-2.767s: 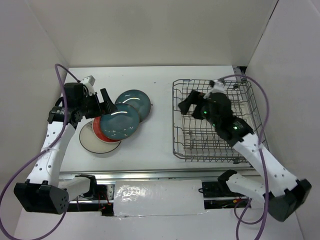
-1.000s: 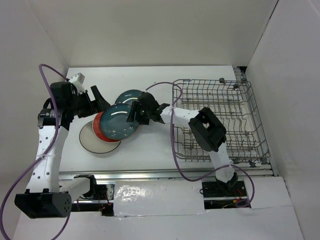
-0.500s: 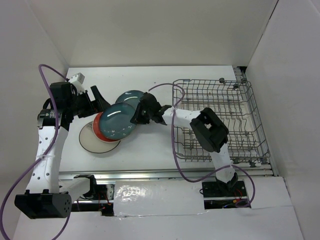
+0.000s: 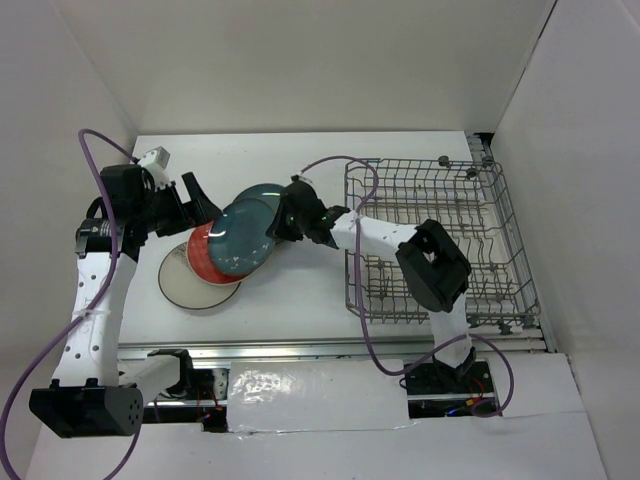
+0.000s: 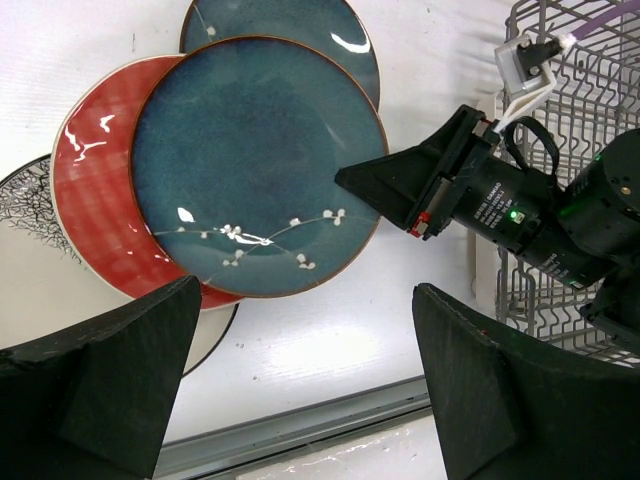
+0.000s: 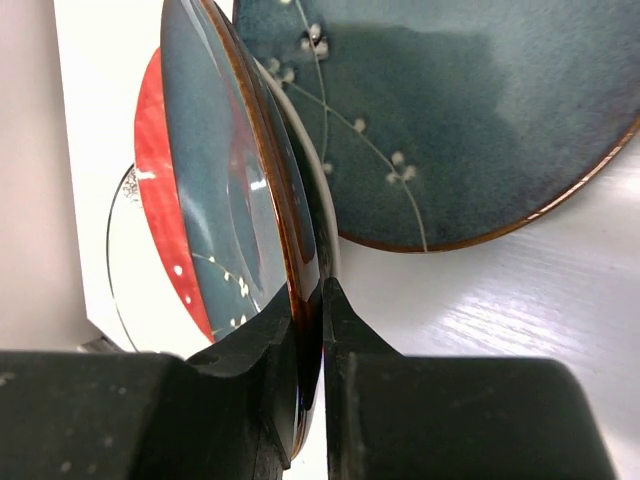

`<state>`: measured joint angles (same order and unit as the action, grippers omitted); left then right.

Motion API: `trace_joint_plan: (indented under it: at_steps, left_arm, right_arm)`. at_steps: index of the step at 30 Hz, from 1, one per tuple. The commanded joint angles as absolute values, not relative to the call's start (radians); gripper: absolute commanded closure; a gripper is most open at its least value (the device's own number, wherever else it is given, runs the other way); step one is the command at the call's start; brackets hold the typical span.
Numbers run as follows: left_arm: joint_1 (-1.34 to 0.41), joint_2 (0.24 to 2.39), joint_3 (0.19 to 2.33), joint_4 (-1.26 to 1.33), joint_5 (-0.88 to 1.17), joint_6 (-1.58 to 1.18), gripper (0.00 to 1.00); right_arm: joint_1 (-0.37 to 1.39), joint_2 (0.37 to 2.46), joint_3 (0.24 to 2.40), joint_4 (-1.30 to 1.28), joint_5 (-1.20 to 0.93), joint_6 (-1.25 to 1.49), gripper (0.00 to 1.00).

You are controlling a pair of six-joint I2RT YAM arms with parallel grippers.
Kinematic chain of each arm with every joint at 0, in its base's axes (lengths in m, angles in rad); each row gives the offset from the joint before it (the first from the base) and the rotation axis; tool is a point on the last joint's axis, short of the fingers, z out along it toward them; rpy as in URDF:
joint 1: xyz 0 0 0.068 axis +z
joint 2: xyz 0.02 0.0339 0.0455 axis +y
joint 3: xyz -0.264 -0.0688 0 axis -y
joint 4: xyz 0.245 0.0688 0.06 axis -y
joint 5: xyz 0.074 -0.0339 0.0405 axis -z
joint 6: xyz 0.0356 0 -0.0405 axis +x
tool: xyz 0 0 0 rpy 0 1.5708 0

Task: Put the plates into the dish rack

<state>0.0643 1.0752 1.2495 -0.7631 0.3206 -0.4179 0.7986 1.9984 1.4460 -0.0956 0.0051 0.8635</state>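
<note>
Four plates overlap at the table's left. The top dark teal plate (image 4: 238, 242) (image 5: 255, 165) is tipped up on its right side, with my right gripper (image 4: 283, 224) (image 6: 322, 300) shut on its rim (image 6: 250, 190). A second teal plate (image 4: 268, 193) (image 6: 460, 110) lies flat behind it. The red plate (image 4: 198, 256) (image 5: 95, 190) and the cream plate (image 4: 182, 285) (image 5: 25, 270) lie underneath. My left gripper (image 4: 196, 203) (image 5: 300, 400) hangs wide open just left of the stack, holding nothing. The grey wire dish rack (image 4: 470, 200) (image 5: 575, 50) stands at the right with nothing in it.
The right arm's purple cable (image 4: 345, 165) loops over the rack's left rim. White walls enclose the table at the back and both sides. A metal rail (image 4: 300, 350) runs along the near edge.
My right gripper has closed on the top teal plate's right rim and raised that edge, tilting the plate off the stack. The left arm has stayed still.
</note>
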Motion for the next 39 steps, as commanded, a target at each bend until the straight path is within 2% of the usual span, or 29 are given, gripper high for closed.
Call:
trace_joint_plan:
  at_steps: [1,9,17,25,31,39]
  left_arm:
    - [0.069,1.055,1.250,-0.747,0.342,-0.399,0.01]
    - [0.069,1.049,1.266,-0.753,0.333,-0.417,0.01]
    - [0.069,1.039,1.293,-0.749,0.354,-0.434,0.01]
    - [0.071,1.046,1.279,-0.735,0.371,-0.434,0.01]
    - [0.071,1.063,1.288,-0.712,0.376,-0.439,0.01]
    - [0.072,1.080,1.281,-0.704,0.399,-0.440,0.01]
  right_arm:
    - [0.801,1.911,1.440,-0.140,0.127,0.812,1.00]
    - [0.821,1.764,1.564,-0.265,0.219,0.701,1.00]
    - [0.815,1.556,1.715,-0.480,0.463,0.586,1.00]
    - [0.736,1.222,1.614,-0.549,0.719,0.508,1.00]
    - [0.646,1.065,1.471,-0.561,0.909,0.407,1.00]
    - [0.509,0.953,1.310,-0.526,0.888,0.359,1.00]
